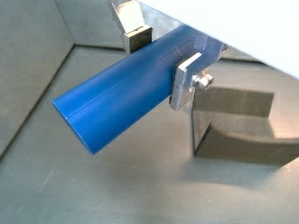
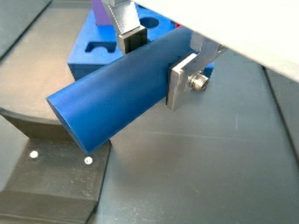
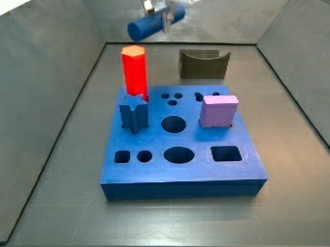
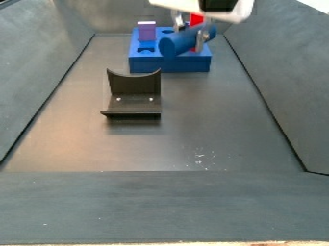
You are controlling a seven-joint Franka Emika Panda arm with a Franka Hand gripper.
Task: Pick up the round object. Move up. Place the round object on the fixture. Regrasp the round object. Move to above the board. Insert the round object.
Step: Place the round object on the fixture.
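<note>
The round object (image 1: 117,96) (image 2: 111,101) is a long smooth blue cylinder held crosswise in the air. My gripper (image 1: 163,61) (image 2: 158,61) is shut on it near its middle, with a silver finger on each side. In both side views the gripper (image 3: 157,17) (image 4: 195,29) hangs high with the cylinder (image 3: 149,26) (image 4: 176,40) tilted in it. The fixture (image 1: 239,131) (image 3: 203,65) (image 4: 133,93), a dark block with a curved notch, stands on the floor below and beside the cylinder. The blue board (image 3: 180,154) (image 2: 100,52) (image 4: 161,58) lies beyond it.
A red hexagonal peg (image 3: 133,68) and a dark-blue star peg (image 3: 133,111) stand in the board. A lilac cube (image 3: 221,110) (image 4: 146,34) sits in it too. Grey sloped walls (image 3: 52,116) enclose the floor.
</note>
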